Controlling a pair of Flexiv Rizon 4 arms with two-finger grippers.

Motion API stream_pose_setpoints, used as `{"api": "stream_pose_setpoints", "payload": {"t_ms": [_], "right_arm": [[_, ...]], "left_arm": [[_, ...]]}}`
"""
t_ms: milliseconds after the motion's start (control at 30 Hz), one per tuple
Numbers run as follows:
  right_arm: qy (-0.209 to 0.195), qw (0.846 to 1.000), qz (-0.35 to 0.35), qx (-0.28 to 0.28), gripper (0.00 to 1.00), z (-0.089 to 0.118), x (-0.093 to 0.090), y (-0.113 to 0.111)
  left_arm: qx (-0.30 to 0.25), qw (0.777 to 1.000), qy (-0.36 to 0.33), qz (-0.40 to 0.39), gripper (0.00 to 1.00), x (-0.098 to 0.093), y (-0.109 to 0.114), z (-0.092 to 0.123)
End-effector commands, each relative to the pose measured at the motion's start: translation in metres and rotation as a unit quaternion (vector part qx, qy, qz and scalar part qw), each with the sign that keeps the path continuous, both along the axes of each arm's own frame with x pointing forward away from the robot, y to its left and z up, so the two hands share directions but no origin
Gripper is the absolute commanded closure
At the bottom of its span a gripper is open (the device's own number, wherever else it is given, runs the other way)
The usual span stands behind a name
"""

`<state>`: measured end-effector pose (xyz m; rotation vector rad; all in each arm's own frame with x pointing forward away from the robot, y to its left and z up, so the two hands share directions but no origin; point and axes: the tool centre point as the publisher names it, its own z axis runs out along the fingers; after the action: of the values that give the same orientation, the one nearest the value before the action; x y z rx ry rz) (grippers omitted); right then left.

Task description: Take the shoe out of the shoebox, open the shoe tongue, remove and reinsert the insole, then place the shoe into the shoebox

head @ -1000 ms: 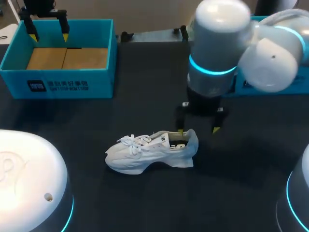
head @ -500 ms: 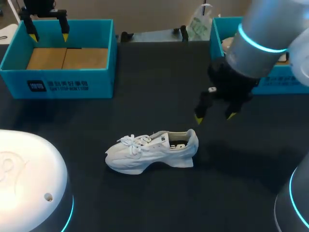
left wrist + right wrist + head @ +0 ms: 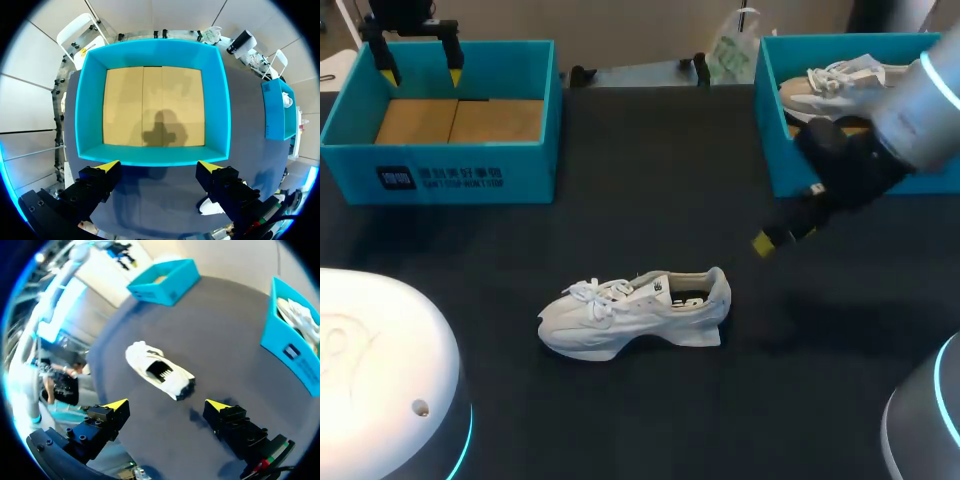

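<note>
Head view: white shoe [image 3: 635, 312] stands on its sole near middle of dark desk [image 3: 650, 180], toe toward left arm side, outside both boxes. Left shoebox [image 3: 440, 170] is teal with brown cardboard bottom. Left gripper [image 3: 420, 75] hovers above it, fingers wide apart, holding nothing. Right gripper [image 3: 782, 238] hangs in air between white shoe and right shoebox [image 3: 772, 150], fingers spread, nothing between them. Second shoe [image 3: 830, 80] lies inside right shoebox. Right wrist view: white shoe [image 3: 159, 371] is ahead of right gripper [image 3: 167, 405], apart from yellow tips.
</note>
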<state>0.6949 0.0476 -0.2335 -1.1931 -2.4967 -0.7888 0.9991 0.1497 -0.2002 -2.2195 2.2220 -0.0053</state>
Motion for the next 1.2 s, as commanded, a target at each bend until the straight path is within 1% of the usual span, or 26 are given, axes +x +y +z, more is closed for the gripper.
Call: {"api": "stream_pose_setpoints", "payload": {"t_ms": [33, 233, 267, 300, 367, 400, 500, 667, 700, 1100, 1133, 1200], "right_arm": [[-0.029, 0.976, 0.046, 0.211, 0.0, -0.009, -0.012, -0.011], [-0.029, 0.976, 0.046, 0.211, 0.0, -0.009, -0.012, -0.011], [-0.05, 0.975, 0.059, 0.21, 0.0, -0.007, -0.013, -0.012], [-0.074, 0.975, 0.05, 0.202, 0.0, -0.007, -0.014, -0.014], [-0.105, 0.972, 0.058, 0.203, 0.0, -0.007, -0.016, -0.017], [-0.119, 0.971, 0.053, 0.2, 0.0, -0.007, -0.017, -0.018], [-0.156, 0.964, 0.064, 0.203, 0.0, -0.008, -0.021, -0.019], [-0.219, 0.949, 0.092, 0.208, 0.0, -0.015, -0.026, -0.016], [-0.216, 0.952, 0.092, 0.197, 0.0, -0.021, -0.024, -0.016], [-0.216, 0.952, 0.092, 0.197, 0.0, -0.021, -0.024, -0.016], [-0.225, 0.951, 0.103, 0.187, 0.0, -0.026, -0.021, -0.017], [-0.259, 0.934, 0.12, 0.213, 0.0, -0.035, -0.016, -0.025]], "left_arm": [[0.0, 1.0, 0.0, 0.0, 0.0, 0.0, 0.0, 0.0], [0.0, 1.0, 0.0, 0.0, 0.0, 0.0, 0.0, 0.0], [0.0, 1.0, 0.0, 0.0, 0.0, 0.0, 0.0, 0.0], [0.0, 1.0, 0.0, 0.0, 0.0, 0.0, 0.0, 0.0], [0.0, 1.0, 0.0, 0.0, 0.0, 0.0, 0.0, 0.0], [0.0, 1.0, 0.0, 0.0, 0.0, 0.0, 0.0, 0.0], [0.0, 1.0, 0.0, 0.0, 0.0, 0.0, 0.0, 0.0], [0.0, 1.0, 0.0, 0.0, 0.0, 0.0, 0.0, 0.0], [0.0, 1.0, 0.0, 0.0, 0.0, 0.0, 0.0, 0.0], [0.0, 1.0, 0.0, 0.0, 0.0, 0.0, 0.0, 0.0], [0.0, 1.0, 0.0, 0.0, 0.0, 0.0, 0.0, 0.0], [0.0, 1.0, 0.0, 0.0, 0.0, 0.0, 0.0, 0.0]]}}
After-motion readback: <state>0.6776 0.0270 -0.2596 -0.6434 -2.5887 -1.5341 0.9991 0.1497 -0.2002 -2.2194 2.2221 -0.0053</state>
